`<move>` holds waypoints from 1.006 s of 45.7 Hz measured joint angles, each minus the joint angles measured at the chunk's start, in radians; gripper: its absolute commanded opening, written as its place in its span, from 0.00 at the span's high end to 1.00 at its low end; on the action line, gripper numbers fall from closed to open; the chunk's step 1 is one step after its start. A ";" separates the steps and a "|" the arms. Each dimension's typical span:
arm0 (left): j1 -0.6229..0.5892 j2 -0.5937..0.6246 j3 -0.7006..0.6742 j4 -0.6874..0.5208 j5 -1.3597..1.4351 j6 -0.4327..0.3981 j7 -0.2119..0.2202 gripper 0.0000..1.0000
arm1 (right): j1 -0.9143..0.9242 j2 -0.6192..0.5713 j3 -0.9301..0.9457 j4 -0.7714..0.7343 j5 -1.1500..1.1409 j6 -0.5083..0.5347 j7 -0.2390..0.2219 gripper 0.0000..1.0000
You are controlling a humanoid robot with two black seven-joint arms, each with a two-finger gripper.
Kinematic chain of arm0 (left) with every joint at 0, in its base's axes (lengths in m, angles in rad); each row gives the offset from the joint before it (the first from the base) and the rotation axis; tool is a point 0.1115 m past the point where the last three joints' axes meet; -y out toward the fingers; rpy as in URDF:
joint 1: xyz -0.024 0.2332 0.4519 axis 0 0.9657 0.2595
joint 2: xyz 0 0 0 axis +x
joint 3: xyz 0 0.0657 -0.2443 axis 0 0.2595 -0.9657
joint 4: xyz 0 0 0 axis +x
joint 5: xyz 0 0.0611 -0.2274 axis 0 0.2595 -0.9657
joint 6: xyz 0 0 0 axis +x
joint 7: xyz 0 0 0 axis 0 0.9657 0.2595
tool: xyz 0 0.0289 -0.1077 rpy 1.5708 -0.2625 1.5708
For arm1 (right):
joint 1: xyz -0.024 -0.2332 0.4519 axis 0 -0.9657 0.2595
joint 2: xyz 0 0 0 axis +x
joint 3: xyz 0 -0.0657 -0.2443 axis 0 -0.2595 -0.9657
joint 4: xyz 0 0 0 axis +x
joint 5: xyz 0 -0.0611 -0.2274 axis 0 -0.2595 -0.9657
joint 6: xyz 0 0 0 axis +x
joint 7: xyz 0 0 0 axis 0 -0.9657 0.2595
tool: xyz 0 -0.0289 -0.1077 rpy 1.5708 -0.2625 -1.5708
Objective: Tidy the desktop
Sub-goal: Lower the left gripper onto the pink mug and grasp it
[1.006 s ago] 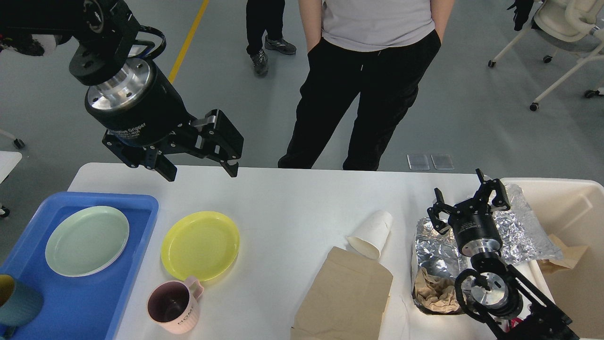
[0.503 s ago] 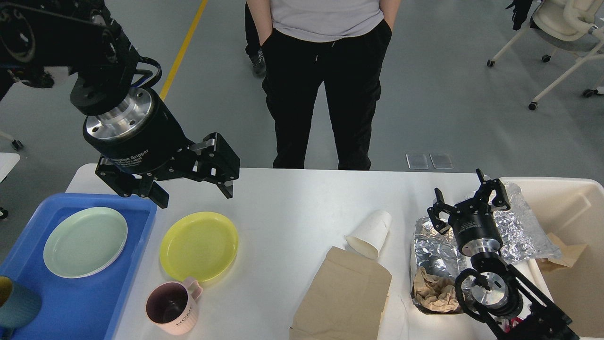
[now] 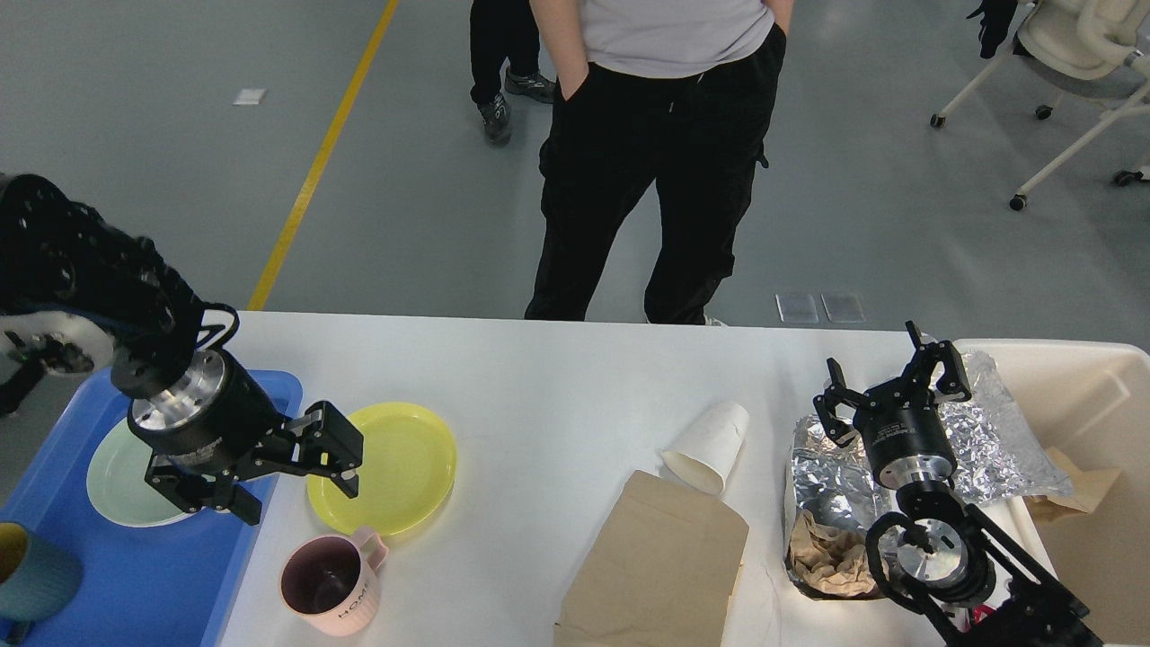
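- White table (image 3: 557, 386) spanning nearly the whole view, partly sorted only.
- Already stowed in the blue tray (image 3: 135, 575) at the near left: a pale green plate (image 3: 117, 490) and a dark teal cup (image 3: 31, 575) at the tray's near corner.
- Left out on the table: yellow plate (image 3: 395, 467) just right of the tray, pink mug (image 3: 328, 584) nearer, touching or just overlapping that plate's rim.
- In the middle: white paper cup (image 3: 710, 445) lying on its side, flat brown paper bag (image 3: 656, 562) beside it.
- At the right: crumpled foil (image 3: 979, 440) and brown paper scraps (image 3: 822, 562), leaning against the cream bin (image 3: 1105, 395); some brown paper already inside.
- Left gripper (image 3: 296, 494) well above the tray edge and yellow plate, fingers spread, gripping nothing.
- Right gripper (image 3: 889, 391) above the foil, fingers apart, empty.
- Judged under halfway: dishes and rubbish mostly unsorted.
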 measured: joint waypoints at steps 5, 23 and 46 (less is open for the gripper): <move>0.115 0.025 -0.032 0.003 0.045 0.101 0.031 0.09 | 0.000 0.000 0.000 0.000 0.000 0.000 0.000 0.00; 0.331 0.042 -0.045 0.012 0.053 0.367 0.127 0.12 | 0.000 0.000 0.000 0.000 0.000 0.000 0.000 0.00; 0.544 0.034 -0.123 0.148 0.044 0.488 0.131 0.24 | 0.001 0.000 0.000 -0.001 0.000 0.000 0.000 0.00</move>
